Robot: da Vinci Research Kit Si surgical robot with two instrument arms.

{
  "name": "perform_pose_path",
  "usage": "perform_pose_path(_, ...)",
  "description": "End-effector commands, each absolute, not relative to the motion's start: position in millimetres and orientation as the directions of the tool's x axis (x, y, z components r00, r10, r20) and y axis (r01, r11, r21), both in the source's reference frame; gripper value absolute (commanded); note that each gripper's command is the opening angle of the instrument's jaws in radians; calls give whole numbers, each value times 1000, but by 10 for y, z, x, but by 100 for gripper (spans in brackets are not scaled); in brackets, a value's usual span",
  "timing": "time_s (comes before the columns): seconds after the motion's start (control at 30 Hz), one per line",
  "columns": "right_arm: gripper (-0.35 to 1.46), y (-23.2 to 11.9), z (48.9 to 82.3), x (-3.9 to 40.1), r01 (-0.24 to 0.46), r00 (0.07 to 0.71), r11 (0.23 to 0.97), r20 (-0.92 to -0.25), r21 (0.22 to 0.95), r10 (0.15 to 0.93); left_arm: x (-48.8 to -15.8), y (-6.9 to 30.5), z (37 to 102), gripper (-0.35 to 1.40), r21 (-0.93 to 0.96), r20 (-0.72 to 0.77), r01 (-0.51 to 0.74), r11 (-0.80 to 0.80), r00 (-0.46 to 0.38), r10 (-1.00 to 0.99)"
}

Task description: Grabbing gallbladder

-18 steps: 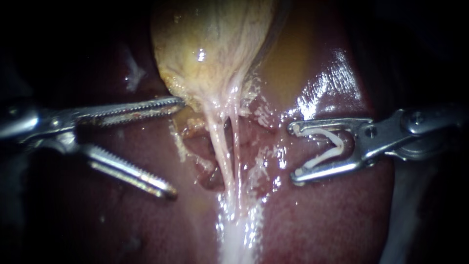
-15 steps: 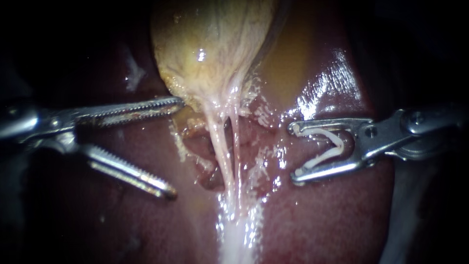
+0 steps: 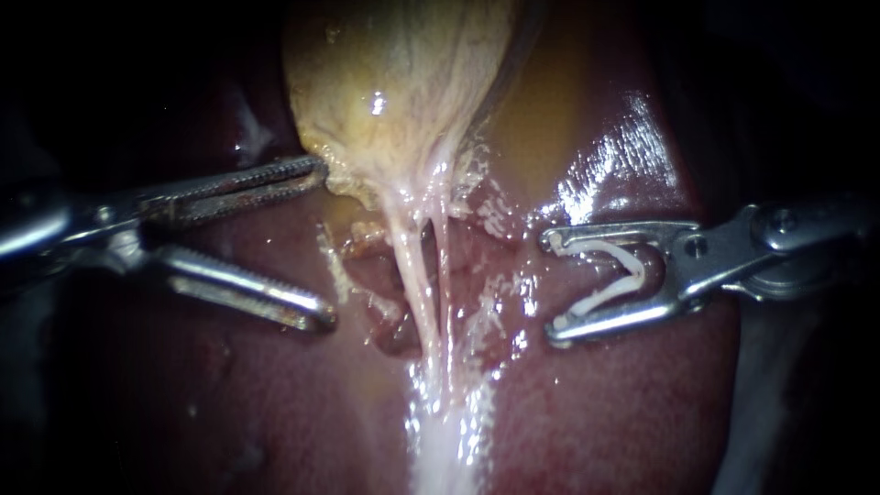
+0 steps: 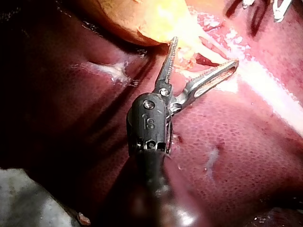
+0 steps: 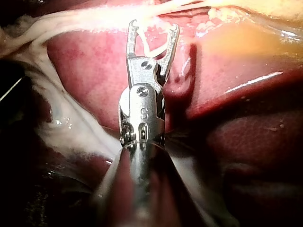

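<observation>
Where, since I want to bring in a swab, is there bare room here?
Bare liver lies below the left instrument, left of the pale tubes; another patch below the right instrument with its clip. Crowded between both instruments, under the gallbladder.

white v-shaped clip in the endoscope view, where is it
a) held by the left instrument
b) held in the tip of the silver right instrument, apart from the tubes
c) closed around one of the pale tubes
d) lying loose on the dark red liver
b: the white V-shaped clip sits inside the tip of the silver right instrument, with bare tissue between it and the pale tubes.
</observation>
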State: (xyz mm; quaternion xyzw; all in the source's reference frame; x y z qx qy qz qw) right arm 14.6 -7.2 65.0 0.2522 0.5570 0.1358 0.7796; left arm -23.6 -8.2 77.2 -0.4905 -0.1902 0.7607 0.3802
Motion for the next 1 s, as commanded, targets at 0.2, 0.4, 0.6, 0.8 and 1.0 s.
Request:
perform_pose_path(0.2, 49, -72, 650, 146, 69, 343, 836, -800, 545, 493, -222, -82, 804, 108, -719, -512, -424, -551, -213, 832)
perform_pose_path(0.4, 49, -72, 650, 146, 69, 343, 836, -800, 545, 493, -224, -70, 817, 98, -753, -457, -441, -488, -183, 870)
perform_pose_path(0.6, 49, -72, 650, 146, 69, 343, 836, -800, 545, 493, -238, -55, 823, 89, -774, -417, -456, -440, -156, 895)
perform_pose_path(0.8, 49, -72, 650, 146, 69, 343, 836, -800, 545, 493, -250, -49, 826, 74, -792, -389, -457, -404, -131, 912)
perform_pose_path(1.0, 49, -73, 649, 146, 70, 343, 836, -800, 545, 493, -243, -44, 833, 49, -798, -380, -457, -394, -127, 916)
